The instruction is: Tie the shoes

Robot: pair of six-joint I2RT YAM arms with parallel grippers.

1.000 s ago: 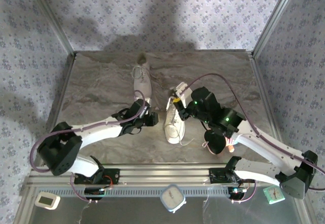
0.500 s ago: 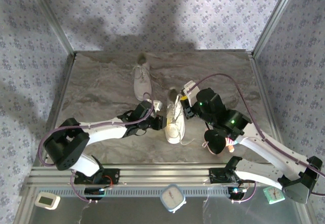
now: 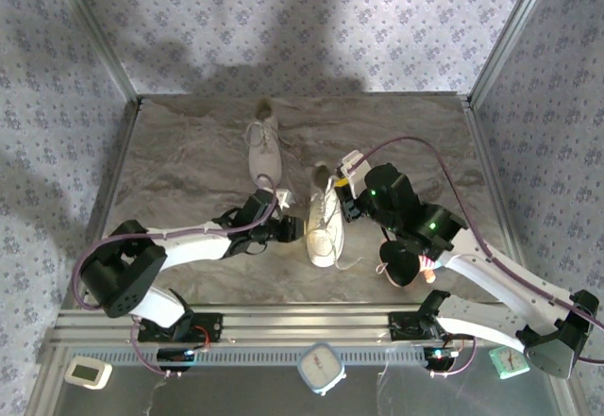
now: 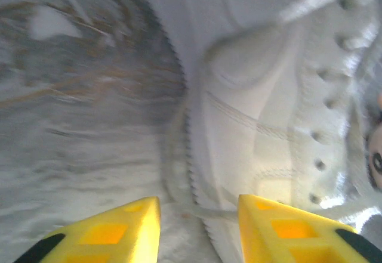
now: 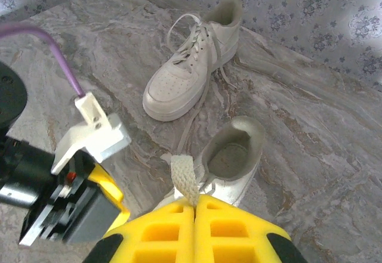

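At mid-table (image 3: 189, 157), your right tool (image 5: 195, 206) pinched a lace end (image 5: 182, 178) above the near shoe (image 3: 326, 232), toe toward the bases. Your left tool (image 4: 198, 208), part open and empty, faced its left flank.

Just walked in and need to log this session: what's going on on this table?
Two robot arms are working on shoelaces. The right gripper is shut on a white lace end, apparently from the nearer white sneaker, and holds it up over that shoe. The left gripper is open, low beside the same shoe's side, gripping nothing. The other sneaker lies farther back with its laces loose. Neither looks tied.
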